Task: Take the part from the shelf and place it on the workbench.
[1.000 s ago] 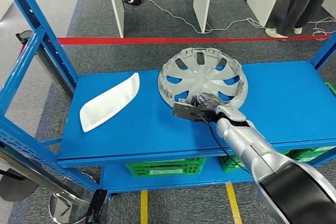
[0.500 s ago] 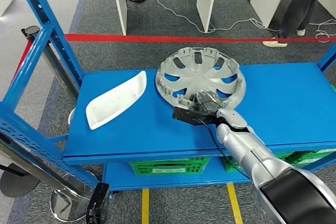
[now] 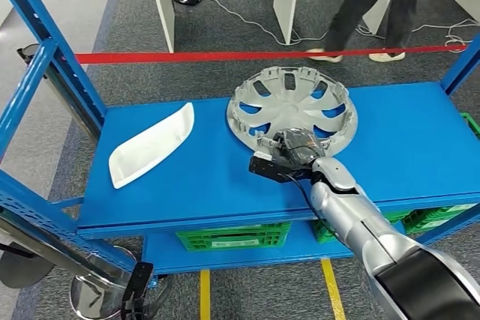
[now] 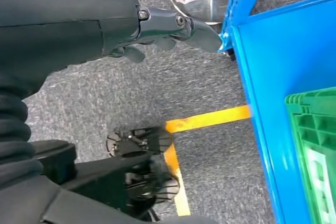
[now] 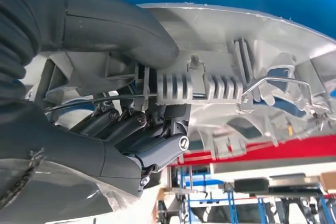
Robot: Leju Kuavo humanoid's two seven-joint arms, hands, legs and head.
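The left hand [image 4: 158, 24] hangs idle over the floor, fingers loosely extended, holding nothing; the hubcap [image 3: 292, 109] lies hollow side up on the blue shelf [image 3: 187, 177], so its rim offers a grip; the right hand [image 3: 294, 148] appears to pinch that near rim, thumb [image 5: 118, 30] above, fingers [image 5: 158, 153] beneath.
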